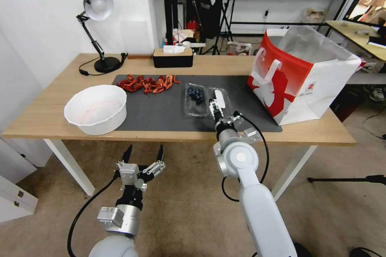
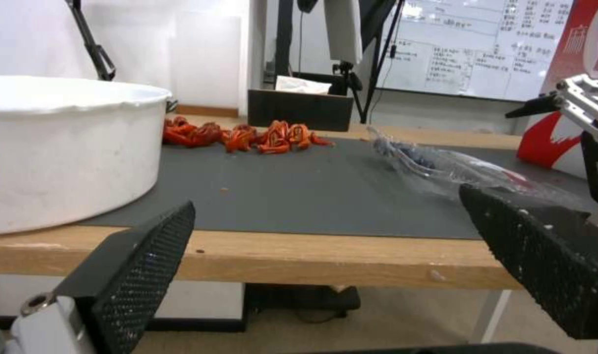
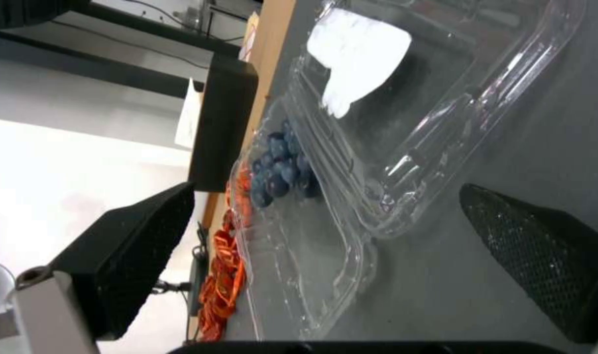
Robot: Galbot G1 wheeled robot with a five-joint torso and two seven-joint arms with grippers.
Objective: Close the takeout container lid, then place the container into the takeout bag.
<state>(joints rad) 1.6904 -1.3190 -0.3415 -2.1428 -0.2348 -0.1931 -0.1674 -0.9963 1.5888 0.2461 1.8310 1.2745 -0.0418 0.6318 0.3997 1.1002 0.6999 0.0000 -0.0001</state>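
Clear, thin and springy, the takeout container [image 1: 196, 98] lay open on the dark mat [image 1: 161, 108] beside the takeout bag [image 1: 299, 74], so I judged my wide-open right gripper [image 1: 216, 108] should catch the lid [image 3: 404, 98] by its free rim, left gripper [image 1: 143, 154] spread idle near the table's front edge.

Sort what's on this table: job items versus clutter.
Job: takeout container, open flat on the mat; its lid; takeout bag; right gripper, open at the lid.
Clutter: white bowl, red pieces, tissue box, lamp.
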